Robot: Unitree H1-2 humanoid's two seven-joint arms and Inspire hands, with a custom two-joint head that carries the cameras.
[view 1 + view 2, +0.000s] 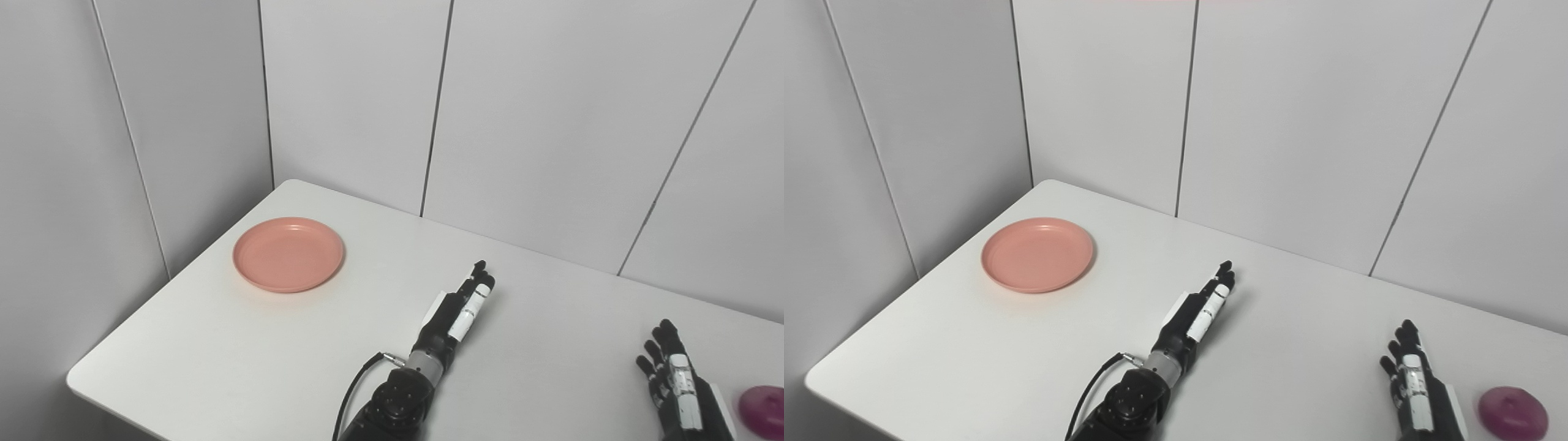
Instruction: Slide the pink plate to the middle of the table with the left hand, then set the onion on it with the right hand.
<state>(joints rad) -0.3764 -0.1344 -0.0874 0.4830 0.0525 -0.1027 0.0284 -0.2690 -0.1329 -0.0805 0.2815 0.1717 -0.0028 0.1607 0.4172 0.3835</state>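
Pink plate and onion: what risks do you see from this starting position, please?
1. The pink plate lies near the table's far left corner, close to its edge; a misdirected push by the left hand might send it off.
2. The onion is round and sits beside the open right hand, so a clumsy grasp may roll it away.
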